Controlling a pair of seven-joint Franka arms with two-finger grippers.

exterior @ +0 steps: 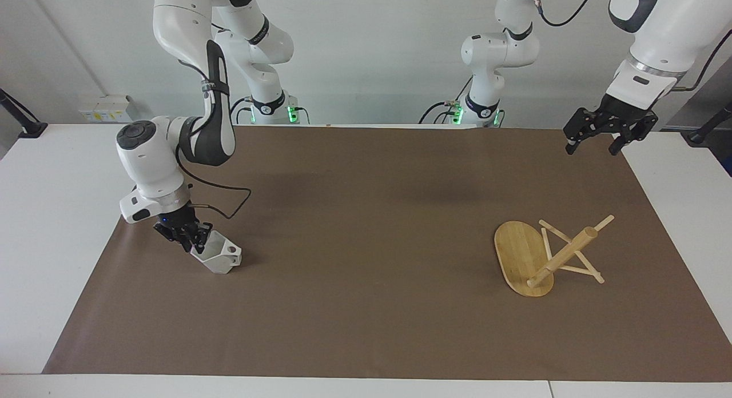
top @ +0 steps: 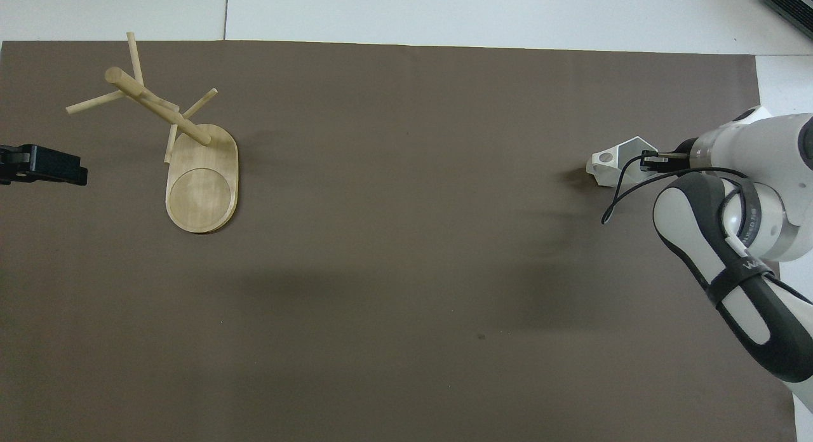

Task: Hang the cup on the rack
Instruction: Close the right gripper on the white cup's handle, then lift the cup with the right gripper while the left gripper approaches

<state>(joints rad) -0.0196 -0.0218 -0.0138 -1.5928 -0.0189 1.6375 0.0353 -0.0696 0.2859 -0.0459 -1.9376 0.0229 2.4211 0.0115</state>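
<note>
The white faceted cup (exterior: 222, 257) (top: 608, 167) rests tipped on the brown mat at the right arm's end of the table, its blocky handle with the round hole pointing toward the table's middle. My right gripper (exterior: 196, 242) (top: 646, 162) is low at the cup's mouth, closing on its rim. The bamboo rack (exterior: 542, 256) (top: 202, 175) stands on its oval base at the left arm's end, post and pegs bare. My left gripper (exterior: 595, 138) (top: 43, 165) waits open in the air over the mat's edge near that end.
The brown mat (exterior: 366, 226) covers most of the white table (exterior: 51, 215). A loose black cable (exterior: 223, 201) hangs from the right wrist just above the cup. The mat between cup and rack holds nothing.
</note>
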